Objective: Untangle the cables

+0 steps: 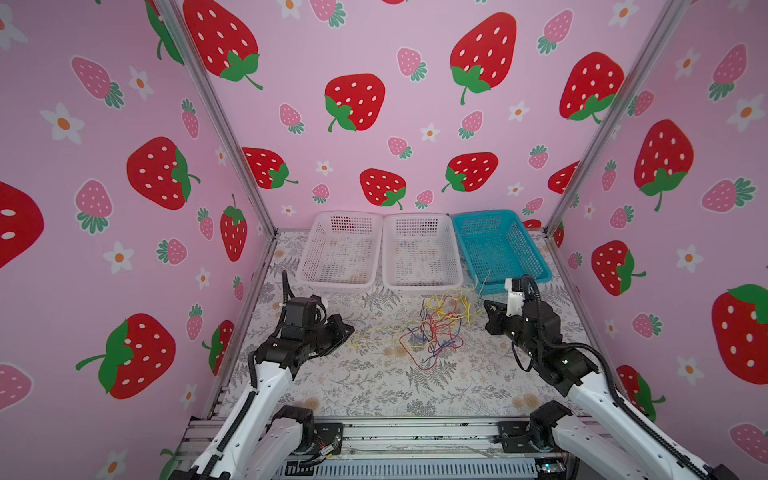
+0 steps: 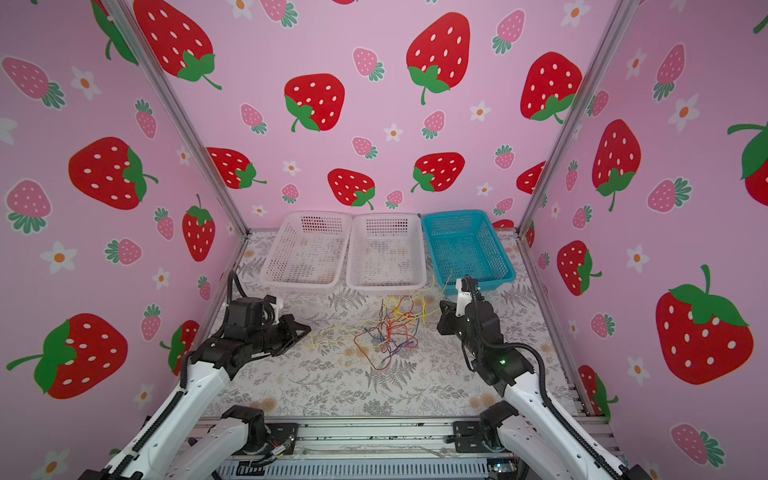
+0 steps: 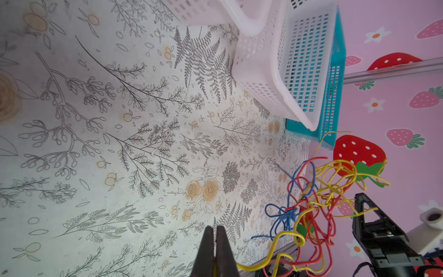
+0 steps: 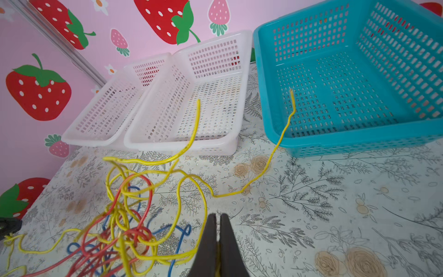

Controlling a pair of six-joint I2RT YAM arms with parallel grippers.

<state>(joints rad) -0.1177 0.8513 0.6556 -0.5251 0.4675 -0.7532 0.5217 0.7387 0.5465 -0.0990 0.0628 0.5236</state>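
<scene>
The cables [image 1: 436, 328] [image 2: 390, 328] form a loose tangle of thin yellow, red and dark blue wires on the floral table, between the two grippers. My left gripper [image 1: 351, 332] [image 2: 307, 330] is at the tangle's left, shut [image 3: 215, 227] on a yellow cable [image 3: 263, 260] that runs from its jaws into the knot [image 3: 318, 199]. My right gripper [image 1: 486, 305] [image 2: 441, 306] is at the tangle's right, shut [image 4: 217, 215] on another yellow strand [image 4: 182, 257]. Two loose yellow ends [image 4: 291, 105] [image 4: 198, 112] stick up towards the baskets.
Three mesh baskets stand in a row at the back of the table: two white ones [image 1: 340, 284] [image 1: 422, 287] and a blue one [image 1: 540, 275]. Pink strawberry walls and metal posts [image 1: 232, 137] close in the sides. A metal rail [image 1: 415, 436] runs along the front.
</scene>
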